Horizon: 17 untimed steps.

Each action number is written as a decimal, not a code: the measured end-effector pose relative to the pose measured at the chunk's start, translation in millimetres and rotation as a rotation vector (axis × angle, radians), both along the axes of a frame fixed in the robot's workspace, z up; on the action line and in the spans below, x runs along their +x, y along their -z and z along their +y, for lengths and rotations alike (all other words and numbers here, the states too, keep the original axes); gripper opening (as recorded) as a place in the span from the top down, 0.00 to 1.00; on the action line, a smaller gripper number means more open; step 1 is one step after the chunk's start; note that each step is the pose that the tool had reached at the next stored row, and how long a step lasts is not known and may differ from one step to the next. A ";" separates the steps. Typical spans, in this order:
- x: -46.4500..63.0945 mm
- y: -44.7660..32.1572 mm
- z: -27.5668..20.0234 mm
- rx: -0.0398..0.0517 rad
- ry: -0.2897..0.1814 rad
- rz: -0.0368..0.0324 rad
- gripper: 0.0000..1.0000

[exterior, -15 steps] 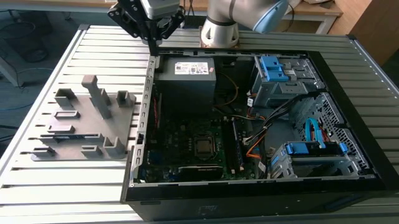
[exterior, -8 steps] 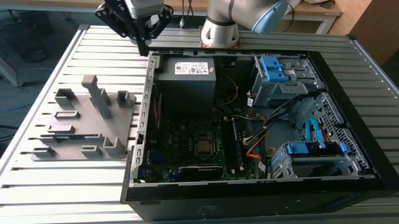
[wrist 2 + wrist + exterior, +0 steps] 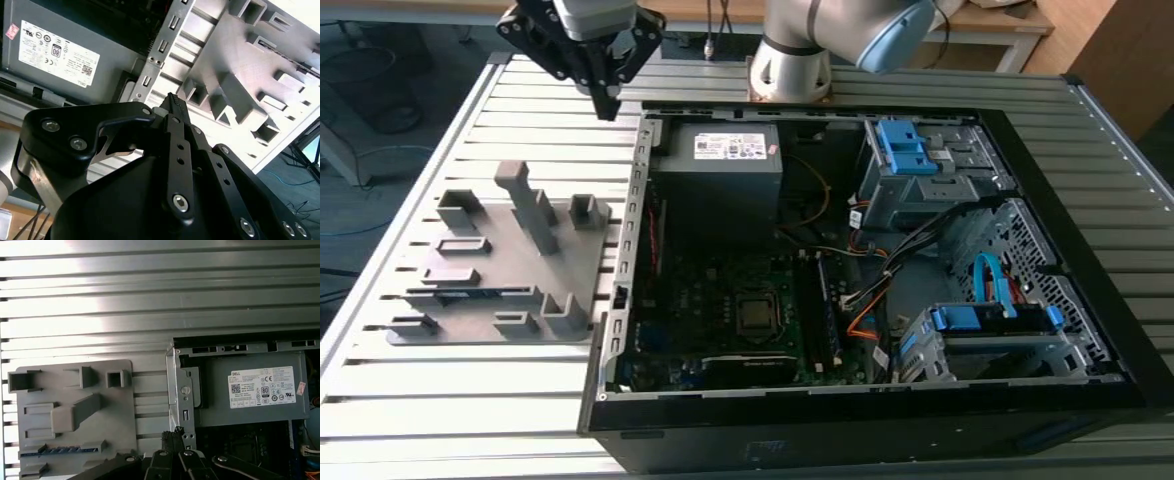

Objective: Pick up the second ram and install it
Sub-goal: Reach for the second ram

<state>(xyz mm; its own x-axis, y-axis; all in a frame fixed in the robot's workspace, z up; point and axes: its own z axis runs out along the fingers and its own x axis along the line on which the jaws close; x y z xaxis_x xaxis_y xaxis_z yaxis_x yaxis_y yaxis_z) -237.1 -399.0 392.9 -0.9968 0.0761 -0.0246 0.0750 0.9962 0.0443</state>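
The slatted metal worktop [image 3: 480, 400] carries everything. On it lies an open computer case [image 3: 854, 432], its side panel off. The motherboard [image 3: 734, 300] is exposed inside, and blue-latched drive cages [image 3: 907, 150] sit toward the exterior view's right. The arm [image 3: 854, 30] rises from its base beyond the far edge of the case.

A grey power supply [image 3: 720, 170] with a pale label fills the case's far corner on the exterior view's left, and it appears in both wrist views.

Beside the case, on the exterior view's left, a grey fixture plate [image 3: 487, 225] lies flat on the slats. It bears upright posts and blocks. A bright blue flat cable [image 3: 987, 285] curves inside the case near the lower drive cage.

The gripper [image 3: 607, 105] hangs over bare slats beyond the fixture's far end, near the case's power-supply corner. Its jaws are pressed together and pinch nothing. In the second wrist view the dark fingers meet at one tip [image 3: 174, 100].

The second ram [image 3: 60, 451] stands on edge in a long slot of the fixture plate. It shows as a thin dark blue strip in the first wrist view and as a dark line [image 3: 470, 294] in the exterior view. It is well apart from the gripper and untouched.
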 end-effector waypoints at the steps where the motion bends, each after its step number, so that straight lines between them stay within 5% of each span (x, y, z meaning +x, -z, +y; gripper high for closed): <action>1: -2.4 0.1 0.0 0.0001 0.000 -0.0001 0.90; 9: -32.8 2.4 -0.1 0.0000 0.000 0.0000 0.90; 17: -55.1 4.7 -5.1 0.0001 0.000 0.0000 0.90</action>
